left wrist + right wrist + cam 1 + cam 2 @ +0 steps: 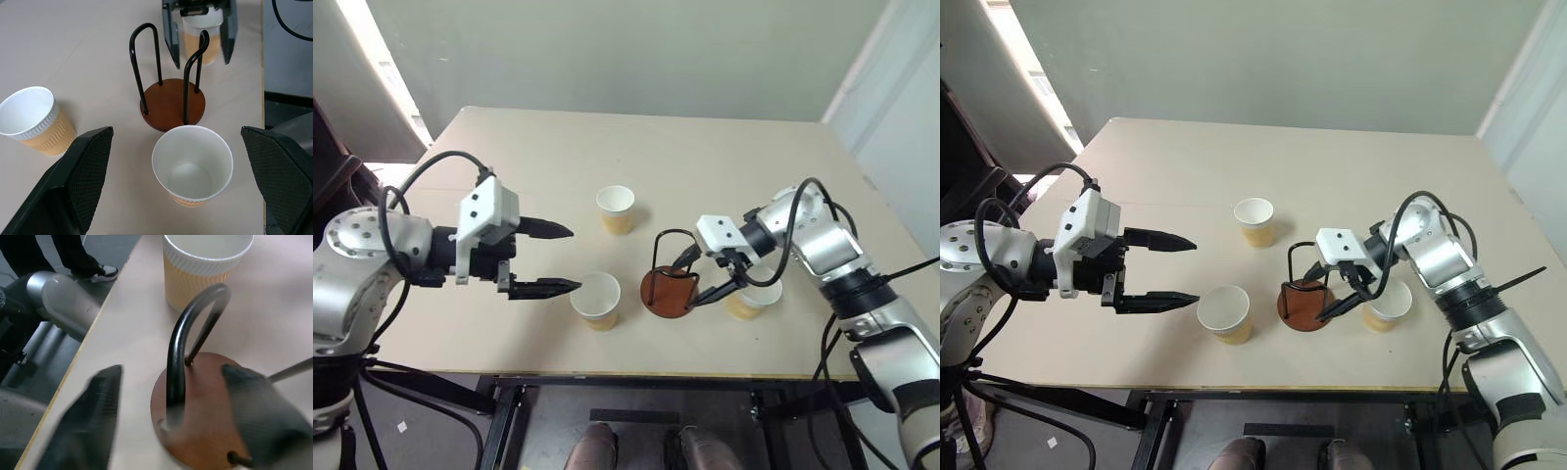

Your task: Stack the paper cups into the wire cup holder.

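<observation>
The wire cup holder (666, 292) stands near the table's front edge with nothing in it. My right gripper (690, 282) is open, its fingers on either side of one black wire loop (181, 342). One paper cup (754, 294) stands upright just behind that gripper. A second paper cup (596, 300) stands left of the holder, just ahead of my open left gripper (566, 259), which holds nothing. The third paper cup (616, 209) stands farther back, mid-table. All three cups are upright and apart.
The beige table (558, 147) ends close in front of the holder and the near cup. A wall runs behind the table's far edge. A person's shoes (105, 271) show on the floor beside the table.
</observation>
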You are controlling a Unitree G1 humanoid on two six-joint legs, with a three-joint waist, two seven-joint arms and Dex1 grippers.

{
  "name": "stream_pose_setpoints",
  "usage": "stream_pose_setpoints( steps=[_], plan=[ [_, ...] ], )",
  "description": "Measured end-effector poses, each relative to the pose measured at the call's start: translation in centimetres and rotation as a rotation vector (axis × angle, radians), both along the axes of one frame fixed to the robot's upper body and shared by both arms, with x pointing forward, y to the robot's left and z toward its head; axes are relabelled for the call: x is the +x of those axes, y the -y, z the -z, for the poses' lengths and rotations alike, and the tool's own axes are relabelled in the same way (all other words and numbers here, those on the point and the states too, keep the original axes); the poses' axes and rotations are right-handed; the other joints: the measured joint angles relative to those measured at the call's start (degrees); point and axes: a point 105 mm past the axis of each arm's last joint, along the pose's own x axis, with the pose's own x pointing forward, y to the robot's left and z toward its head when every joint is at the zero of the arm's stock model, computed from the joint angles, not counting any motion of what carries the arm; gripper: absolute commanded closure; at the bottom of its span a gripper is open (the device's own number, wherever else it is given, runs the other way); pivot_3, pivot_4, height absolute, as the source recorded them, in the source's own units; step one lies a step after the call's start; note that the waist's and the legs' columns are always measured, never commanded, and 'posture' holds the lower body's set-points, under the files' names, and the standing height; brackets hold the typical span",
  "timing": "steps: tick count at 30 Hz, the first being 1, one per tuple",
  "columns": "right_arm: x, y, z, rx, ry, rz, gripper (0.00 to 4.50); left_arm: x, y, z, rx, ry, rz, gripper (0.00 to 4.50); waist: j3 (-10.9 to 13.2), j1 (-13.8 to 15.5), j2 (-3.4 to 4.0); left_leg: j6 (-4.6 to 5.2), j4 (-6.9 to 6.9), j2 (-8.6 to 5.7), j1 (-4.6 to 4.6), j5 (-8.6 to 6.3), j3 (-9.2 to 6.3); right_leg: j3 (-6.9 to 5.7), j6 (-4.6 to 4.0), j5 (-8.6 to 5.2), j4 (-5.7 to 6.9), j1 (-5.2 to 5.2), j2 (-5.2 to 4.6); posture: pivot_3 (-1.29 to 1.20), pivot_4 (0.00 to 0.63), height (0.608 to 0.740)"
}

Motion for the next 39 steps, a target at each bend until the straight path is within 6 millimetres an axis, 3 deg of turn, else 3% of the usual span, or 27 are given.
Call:
stream_pose_setpoints(
  steps=[6,9,11,14,17,27,30,39],
  plan=[
    [-1.7,3.9,-7.4,0.003,0.134,0.055,0.08,0.2,0.3,-0.4,-0.015,0.013,0.025,0.0,0.0,0.2,-0.02,-0.06,-0.08,0.0,-0.01,-0.05,0.02,0.0,-0.07,-0.06,-0.1,0.03,0.01,0.0,0.15,0.74],
    [-2.8,5.3,-9.1,0.005,0.162,0.091,0.08,0.3,0.9,-0.5,-0.028,0.021,0.053,0.0,0.0,0.2,-0.07,-0.04,-0.06,0.01,0.02,-0.08,0.02,0.0,-0.04,-0.08,-0.12,0.08,0.03,0.0,0.15,0.74],
    [-3.0,6.4,-8.1,-0.032,0.139,0.129,0.08,0.4,1.2,-0.3,-0.035,0.015,0.065,0.0,0.0,0.2,-0.08,-0.03,-0.01,0.01,0.02,-0.08,0.03,0.01,-0.02,-0.07,-0.11,0.1,0.03,0.0,0.15,0.74],
    [-3.3,8.3,-4.7,-0.134,0.068,0.203,0.08,0.7,2.1,-0.1,-0.051,0.013,0.099,0.0,0.0,0.2,-0.08,0.02,0.04,0.01,0.04,-0.05,0.06,0.03,0.08,-0.01,-0.1,0.15,0.03,0.0,0.15,0.74],
    [-3.3,8.6,-2.1,-0.206,0.037,0.222,0.08,1.0,2.6,0.3,-0.046,0.012,0.111,0.0,0.0,0.1,-0.05,0.09,0.06,0.03,0.07,0.0,0.13,0.08,0.21,0.06,-0.08,0.14,0.03,0.0,0.15,0.74],
    [-3.3,8.0,0.5,-0.279,0.059,0.209,0.08,1.6,2.5,0.4,-0.023,0.05,0.095,0.0,0.0,-0.1,-0.07,0.26,0.09,0.05,0.02,0.01,0.23,0.13,0.42,0.14,-0.21,0.15,0.04,0.0,0.15,0.74],
    [-3.0,7.7,1.9,-0.292,0.063,0.2,0.63,1.6,2.4,0.2,-0.027,0.058,0.084,0.0,0.0,0.0,-0.07,0.28,0.13,0.05,0.04,0.0,0.23,0.13,0.42,0.15,-0.2,0.17,0.04,0.0,0.15,0.74],
    [-2.5,7.5,2.5,-0.297,0.077,0.184,3.85,1.8,2.1,0.0,-0.029,0.07,0.061,0.0,0.0,0.0,-0.07,0.31,0.15,0.05,0.04,0.01,0.24,0.15,0.45,0.16,-0.19,0.18,0.04,0.0,0.15,0.74]
  ],
)
